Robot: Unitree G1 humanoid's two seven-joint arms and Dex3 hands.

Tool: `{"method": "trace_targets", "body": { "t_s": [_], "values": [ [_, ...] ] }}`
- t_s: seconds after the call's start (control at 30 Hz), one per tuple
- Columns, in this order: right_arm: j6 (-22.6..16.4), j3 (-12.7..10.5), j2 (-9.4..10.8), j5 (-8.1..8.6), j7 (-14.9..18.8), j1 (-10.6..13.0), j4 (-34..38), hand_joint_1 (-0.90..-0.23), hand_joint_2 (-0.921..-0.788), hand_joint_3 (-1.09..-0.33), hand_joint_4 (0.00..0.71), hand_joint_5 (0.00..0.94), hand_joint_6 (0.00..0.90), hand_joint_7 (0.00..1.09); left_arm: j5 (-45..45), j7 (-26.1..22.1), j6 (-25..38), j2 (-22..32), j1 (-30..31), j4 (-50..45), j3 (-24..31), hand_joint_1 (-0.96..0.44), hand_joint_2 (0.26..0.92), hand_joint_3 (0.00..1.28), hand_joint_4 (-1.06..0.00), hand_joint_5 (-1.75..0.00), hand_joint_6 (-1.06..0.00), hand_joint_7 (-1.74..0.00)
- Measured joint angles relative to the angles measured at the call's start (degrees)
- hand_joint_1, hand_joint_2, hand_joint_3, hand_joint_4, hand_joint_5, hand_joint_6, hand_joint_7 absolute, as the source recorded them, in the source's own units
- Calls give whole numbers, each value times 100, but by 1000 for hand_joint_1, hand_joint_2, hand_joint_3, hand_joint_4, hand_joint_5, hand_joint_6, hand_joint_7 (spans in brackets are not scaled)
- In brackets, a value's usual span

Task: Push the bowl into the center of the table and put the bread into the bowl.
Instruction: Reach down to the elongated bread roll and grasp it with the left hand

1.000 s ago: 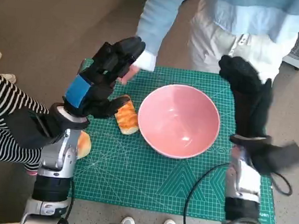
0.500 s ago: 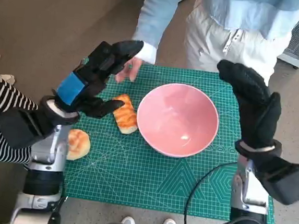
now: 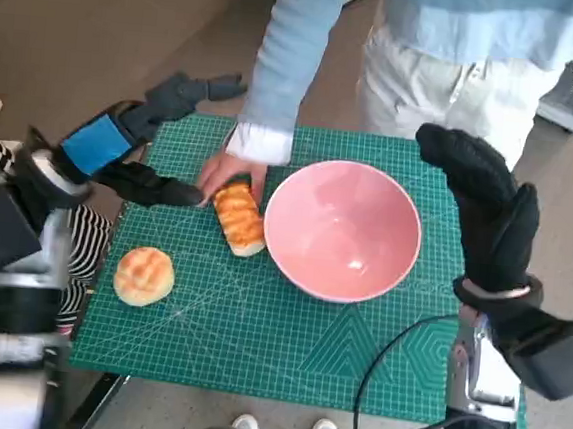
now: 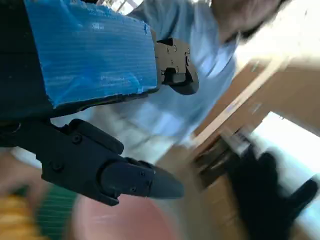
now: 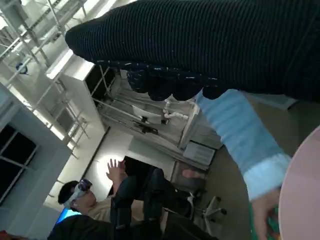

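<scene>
bowl (image 3: pixel 342 229): pink | bread (image 3: pixel 239 218): golden-orange striped | mat (image 3: pixel 257 322): green, pale grid lines

Left hand (image 3: pixel 121 150) and right hand (image 3: pixel 487 217) raised, fingers spread, holding nothing

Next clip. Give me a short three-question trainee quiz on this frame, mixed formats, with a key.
1. True or false: the bowl has bread in it.
2. Multiple choice: what touches the long loaf beside the bowl? A) the left hand B) a person's hand C) the right hand
3. Fill in: the round bun lies on the green ___, apart from the bowl.

Key
1. False; the bowl is empty.
2. B; the person's hand rests on the loaf's far end, while both robot hands are raised and hold nothing.
3. mat
</scene>
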Motion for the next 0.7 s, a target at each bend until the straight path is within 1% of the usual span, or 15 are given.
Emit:
{"method": "trace_targets", "body": {
  "t_s": [0.03,0.1,0.13,0.2,0.33,0.4,0.53,0.7],
  "values": [
    [10,-6,-5,23,0,10,-1,-679,-921,-670,141,16,87,441,106,-44,-44,92,-47,50,-60,-234,735,52,-240,-96,-151,-583],
    [23,-16,-12,62,0,24,-2,-677,-921,-670,141,15,86,442,309,-113,-78,239,-120,106,-186,-157,724,34,-267,-58,-212,-496],
    [27,-18,-14,78,-1,31,-4,-676,-921,-670,141,15,86,442,428,-160,-80,304,-155,136,-254,-138,722,31,-271,-51,-222,-481],
    [34,-18,-16,82,-4,45,-12,-674,-921,-670,141,14,87,444,622,-233,-90,417,-217,193,-398,-79,718,21,-287,-28,-268,-410],
    [42,-16,-16,82,-17,79,-24,-671,-921,-670,142,13,89,447,960,-302,-164,541,-287,348,-653,-17,715,8,-304,-8,-346,-275],
    [43,-17,-19,82,-19,91,-24,-671,-921,-669,142,13,90,448,1105,-309,-245,564,-296,437,-769,-7,711,4,-312,-6,-373,-235],
    [41,-18,-24,82,-20,112,-24,-668,-921,-669,143,12,89,450,1531,-165,-690,587,-339,737,-1029,-20,701,1,-327,-3,-432,-150],
    [33,-20,-27,81,-23,139,-24,-667,-921,-673,143,10,88,452,1923,18,-1115,571,-358,1099,-1294,-36,696,0,-332,-1,-459,-109]
  ]
}}
